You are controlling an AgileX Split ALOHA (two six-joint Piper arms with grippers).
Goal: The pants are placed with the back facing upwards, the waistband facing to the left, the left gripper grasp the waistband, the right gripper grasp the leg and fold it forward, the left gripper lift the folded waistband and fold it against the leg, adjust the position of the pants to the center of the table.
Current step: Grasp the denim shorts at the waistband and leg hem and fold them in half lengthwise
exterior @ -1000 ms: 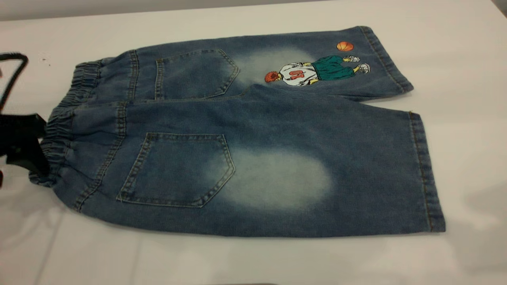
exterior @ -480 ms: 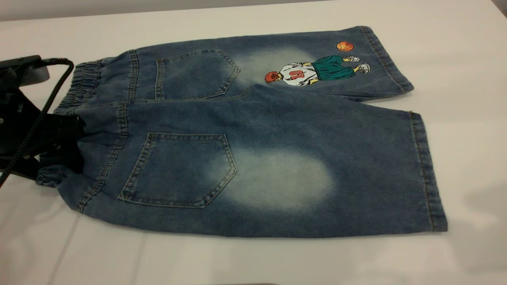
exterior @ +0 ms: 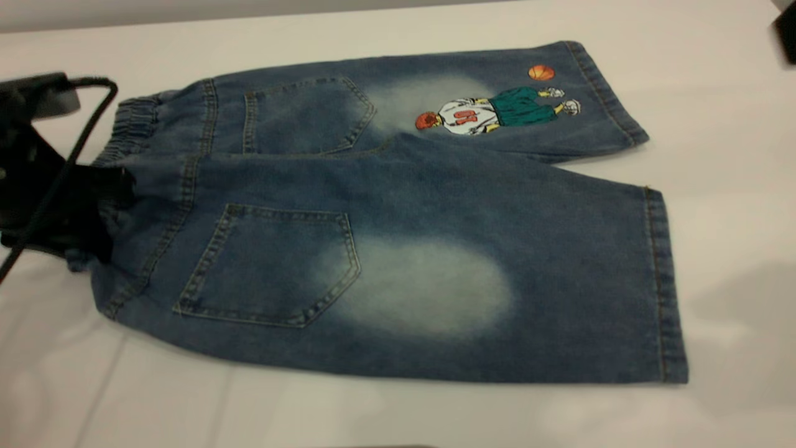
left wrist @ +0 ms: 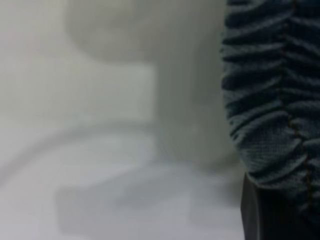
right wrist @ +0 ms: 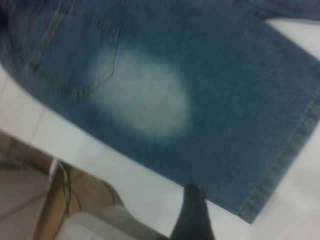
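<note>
The pants (exterior: 398, 205), blue denim shorts, lie back up on the white table (exterior: 398, 410) with the ruched waistband (exterior: 127, 121) to the left. My left gripper (exterior: 102, 211) sits over the near half of the waistband, shut on it. The left wrist view shows the gathered waistband (left wrist: 270, 100) running into a black finger (left wrist: 260, 215). The plain leg (exterior: 528, 274) with its pale oval lies nearest, and the leg with the basketball player print (exterior: 497, 111) lies behind. My right gripper (exterior: 786, 28) hangs at the far right corner, apart from the pants; its wrist view looks down on the leg (right wrist: 210, 90).
A black cable (exterior: 68, 162) loops from the left arm across the waistband end. The right wrist view shows the table's near edge (right wrist: 100, 165), with floor and a wooden stand (right wrist: 60, 200) below it. Bare tabletop surrounds the pants.
The left gripper came in from the left onto the waistband, and the near half of the pants has since shifted slightly left. The right gripper has appeared at the far right corner.
</note>
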